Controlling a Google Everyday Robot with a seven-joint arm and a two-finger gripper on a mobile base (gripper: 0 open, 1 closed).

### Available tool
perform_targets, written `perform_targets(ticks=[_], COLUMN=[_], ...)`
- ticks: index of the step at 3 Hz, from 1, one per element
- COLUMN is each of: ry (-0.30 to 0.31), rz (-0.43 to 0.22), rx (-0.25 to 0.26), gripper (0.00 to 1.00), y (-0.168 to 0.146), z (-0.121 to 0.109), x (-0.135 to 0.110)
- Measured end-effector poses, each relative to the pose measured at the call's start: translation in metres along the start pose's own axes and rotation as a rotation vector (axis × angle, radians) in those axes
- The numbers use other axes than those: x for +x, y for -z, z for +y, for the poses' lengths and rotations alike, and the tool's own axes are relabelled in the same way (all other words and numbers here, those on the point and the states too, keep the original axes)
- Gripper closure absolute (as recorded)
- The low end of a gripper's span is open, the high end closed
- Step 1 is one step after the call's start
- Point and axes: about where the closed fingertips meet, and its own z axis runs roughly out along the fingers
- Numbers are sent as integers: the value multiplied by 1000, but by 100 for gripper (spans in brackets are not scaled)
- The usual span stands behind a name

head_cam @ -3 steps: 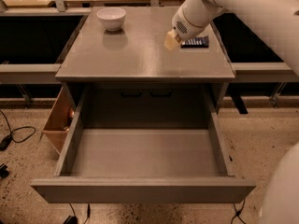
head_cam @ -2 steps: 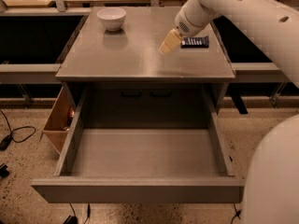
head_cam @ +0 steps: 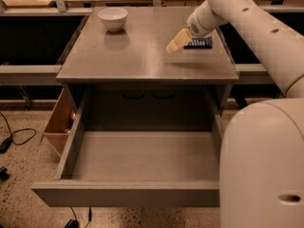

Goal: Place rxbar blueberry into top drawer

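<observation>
The rxbar blueberry [head_cam: 199, 43], a dark flat bar, lies on the grey cabinet top [head_cam: 137, 56] near its right edge. My gripper [head_cam: 177, 41] hovers just left of the bar, low over the cabinet top and pointing down and left; I cannot tell whether it touches the bar. The top drawer [head_cam: 128, 194] is pulled wide open below the cabinet top, and its grey inside holds nothing.
A white bowl [head_cam: 113, 18] stands at the back left of the cabinet top. A tan wooden box [head_cam: 58, 122] sits on the floor left of the drawer. My arm's large white body [head_cam: 261, 165] fills the lower right. Cables lie on the floor at the left.
The gripper has stayed just left of the bar, shifting only slightly. My arm's white body has swung in to fill more of the lower right. The bar has not moved.
</observation>
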Motion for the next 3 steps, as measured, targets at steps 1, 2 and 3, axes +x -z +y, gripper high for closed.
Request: perform_targets(ticks=[1, 2, 3], ry=[-125, -121, -205], rz=[-28, -39, -77], rx=[-20, -11, -17], gripper=[0, 0, 0], y=[-23, -19, -26], z=[-31, -35, -38], x=[17, 11, 19])
